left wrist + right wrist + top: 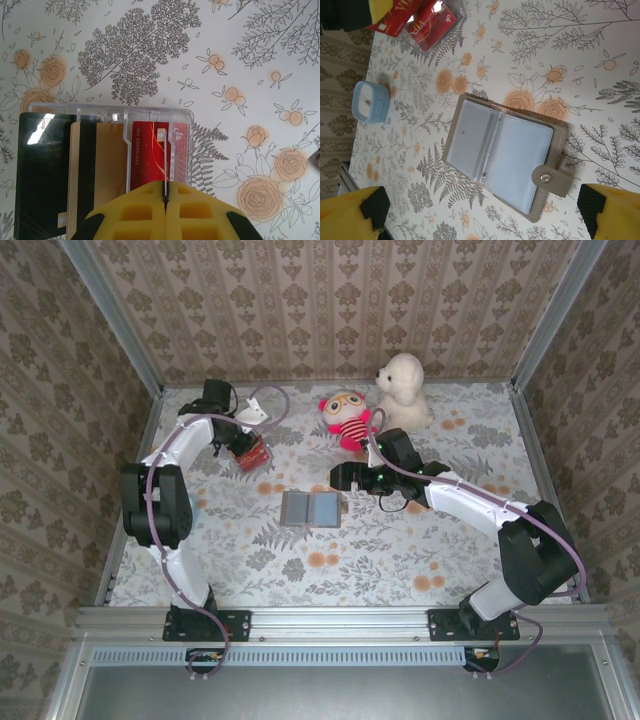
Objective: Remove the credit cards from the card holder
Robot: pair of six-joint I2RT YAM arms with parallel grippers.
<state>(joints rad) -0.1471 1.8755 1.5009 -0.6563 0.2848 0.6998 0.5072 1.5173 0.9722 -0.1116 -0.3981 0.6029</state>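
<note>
The card holder (309, 508) lies open and flat mid-table, a grey wallet (505, 155) with pale bluish sleeves and a snap tab; no card shows in its sleeves. My right gripper (350, 477) hovers just right of it, open, its yellow fingertips (375, 207) spread wide on either side of the holder. At the back left my left gripper (243, 440) is shut on a thin credit card (165, 167) seen edge-on. Below it a clear plastic rack (181, 112) holds a red card (147, 152), a gold card (107, 165) and a dark card (42, 170).
A pink-and-red plush doll (348, 418) and a white plush dog (403, 390) sit at the back centre. A small light-blue clock-like block (369, 101) stands near the table's edge. Metal rails and patterned walls enclose the floral table (400, 550).
</note>
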